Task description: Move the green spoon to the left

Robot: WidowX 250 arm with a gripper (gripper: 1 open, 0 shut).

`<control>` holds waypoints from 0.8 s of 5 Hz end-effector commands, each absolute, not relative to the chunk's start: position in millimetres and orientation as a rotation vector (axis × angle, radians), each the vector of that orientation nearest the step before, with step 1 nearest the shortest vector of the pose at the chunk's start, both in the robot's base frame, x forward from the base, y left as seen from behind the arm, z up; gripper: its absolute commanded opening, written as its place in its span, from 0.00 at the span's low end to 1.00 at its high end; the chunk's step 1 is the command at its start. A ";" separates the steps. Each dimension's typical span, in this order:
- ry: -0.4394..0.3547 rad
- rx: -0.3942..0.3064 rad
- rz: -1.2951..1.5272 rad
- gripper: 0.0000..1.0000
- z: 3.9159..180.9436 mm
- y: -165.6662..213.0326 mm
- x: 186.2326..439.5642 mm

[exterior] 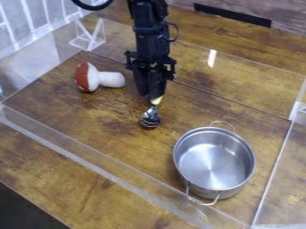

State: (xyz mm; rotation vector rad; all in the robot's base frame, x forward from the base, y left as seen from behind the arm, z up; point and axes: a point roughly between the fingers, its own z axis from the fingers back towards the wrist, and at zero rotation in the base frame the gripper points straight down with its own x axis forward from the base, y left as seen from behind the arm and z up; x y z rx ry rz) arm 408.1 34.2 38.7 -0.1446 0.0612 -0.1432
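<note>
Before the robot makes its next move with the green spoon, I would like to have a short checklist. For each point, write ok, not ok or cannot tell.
1. Green spoon in view: ok, its metal bowl and part of the handle show.
2. Gripper at the handle end of the spoon: ok.
3. Spoon firmly gripped: cannot tell, the dark fingers hide the contact.
4. Spoon separate from the metal pot: ok, bare wood shows between them.
5. Red-capped mushroom toy apart from the spoon: ok, it lies on the other side of the gripper from the pot.
</note>
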 end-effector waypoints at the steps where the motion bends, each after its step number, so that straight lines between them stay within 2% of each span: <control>1: -0.008 -0.134 -0.100 0.00 62.6 40.2 414.3; 2: -0.007 -0.141 -0.068 0.00 64.9 38.8 413.8; 3: -0.001 -0.145 -0.105 1.00 66.0 36.9 418.4; 4: 0.013 -0.144 -0.092 0.00 60.9 40.4 420.2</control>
